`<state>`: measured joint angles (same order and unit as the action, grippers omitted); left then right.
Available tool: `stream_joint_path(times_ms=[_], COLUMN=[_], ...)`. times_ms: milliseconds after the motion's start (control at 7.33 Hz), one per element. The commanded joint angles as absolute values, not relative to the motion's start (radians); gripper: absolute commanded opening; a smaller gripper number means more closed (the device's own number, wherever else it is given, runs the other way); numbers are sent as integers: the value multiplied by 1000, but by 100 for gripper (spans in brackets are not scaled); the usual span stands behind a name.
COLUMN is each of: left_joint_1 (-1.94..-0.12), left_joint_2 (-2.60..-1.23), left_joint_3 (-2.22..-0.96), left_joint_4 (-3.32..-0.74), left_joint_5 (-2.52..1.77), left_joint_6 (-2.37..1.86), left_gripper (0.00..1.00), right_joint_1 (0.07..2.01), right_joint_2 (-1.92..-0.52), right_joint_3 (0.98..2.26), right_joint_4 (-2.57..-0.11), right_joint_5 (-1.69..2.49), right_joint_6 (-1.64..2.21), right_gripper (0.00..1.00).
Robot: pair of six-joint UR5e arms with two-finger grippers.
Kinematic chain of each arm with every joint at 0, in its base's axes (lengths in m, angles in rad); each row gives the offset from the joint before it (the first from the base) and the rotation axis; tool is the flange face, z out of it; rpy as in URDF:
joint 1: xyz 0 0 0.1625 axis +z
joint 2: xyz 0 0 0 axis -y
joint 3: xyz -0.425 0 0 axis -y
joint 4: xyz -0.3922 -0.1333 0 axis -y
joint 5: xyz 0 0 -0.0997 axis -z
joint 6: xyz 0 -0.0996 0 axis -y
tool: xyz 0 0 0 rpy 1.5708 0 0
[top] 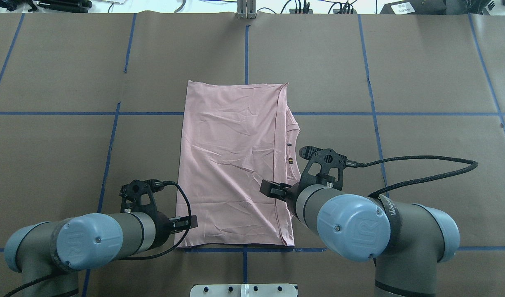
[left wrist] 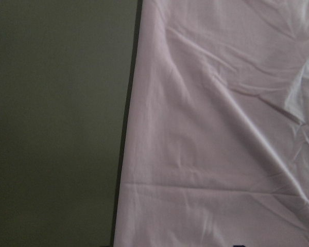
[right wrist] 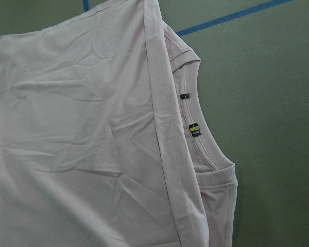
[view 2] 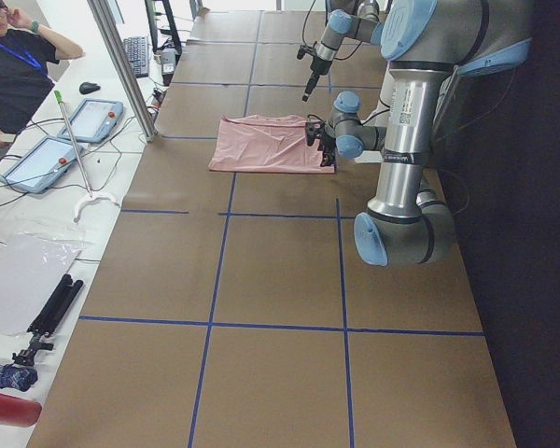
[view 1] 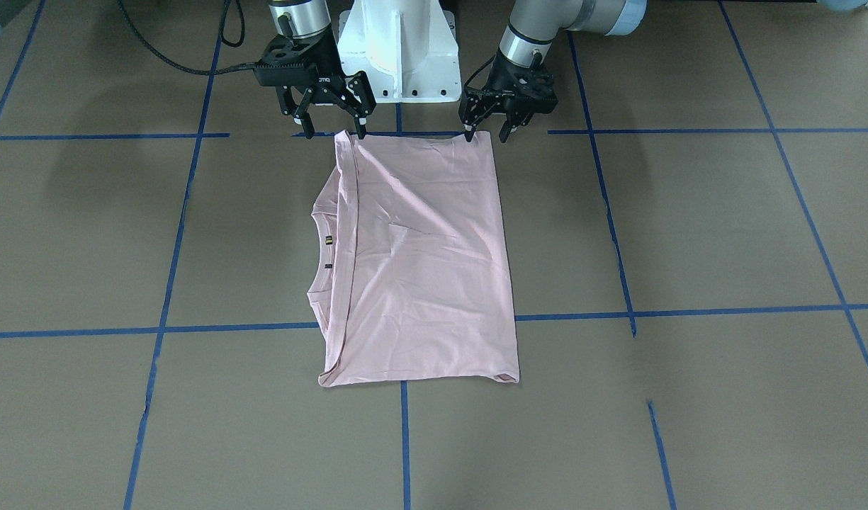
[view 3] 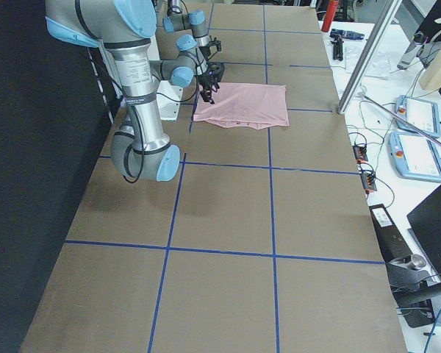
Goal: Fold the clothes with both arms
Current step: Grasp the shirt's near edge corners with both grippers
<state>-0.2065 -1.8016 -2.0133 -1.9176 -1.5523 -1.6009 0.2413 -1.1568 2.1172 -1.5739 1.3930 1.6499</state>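
The pale pink T-shirt [view 1: 419, 262] lies flat on the brown table, folded into a tall rectangle with its plain side up. Its ribbed collar [view 1: 327, 248] and two small labels peek out along the robot's right side, also in the right wrist view [right wrist: 195, 134]. My left gripper [view 1: 487, 134] is open and points down, its fingertips on either side of the shirt's corner nearest the robot. My right gripper [view 1: 334, 132] stands wide open at the other near corner, one fingertip right beside it. The left wrist view shows only the shirt's edge [left wrist: 221, 128] and table.
The white pedestal base [view 1: 398, 49] stands just behind the shirt's near edge. A black cable [top: 421, 165] loops over the table on the robot's right. Blue tape lines [view 1: 164, 312] grid the table. A person [view 2: 19, 75] and control tablets [view 3: 419, 140] are beyond the far edge.
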Motion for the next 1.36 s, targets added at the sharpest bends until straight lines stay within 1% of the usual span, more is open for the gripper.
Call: stream_joint_path(times_ms=[0, 136, 273, 409, 1091, 1227], left_joint_1=[-181, -164, -152, -146, -143, -143], left_joint_2=[-1798, -1802, -1809, -1809, -1809, -1809], left_joint_3=[-1996, -1990, -1971, -1967, -1951, -1951], left_joint_4=[-1919, -1919, -1919, -1919, -1919, -1919], left_joint_5=[-1548, -1548, -1548, -1548, -1548, -1548], left_joint_6=[-1609, -1609, -1611, -1609, -1608, -1609], left_gripper=[75, 75, 71, 65, 64, 62], right_joint_1=[241, 241, 241, 241, 241, 241], right_joint_2=[-1157, -1158, -1158, -1158, -1158, -1158], right_joint_3=[2117, 2117, 2115, 2115, 2115, 2114], right_joint_4=[-1574, -1574, -1574, -1574, -1574, -1574], right_joint_5=[1393, 1393, 1393, 1393, 1393, 1393], right_joint_6=[1654, 1652, 1654, 1654, 1654, 1654], right_gripper=[100, 100, 100, 100, 100, 100])
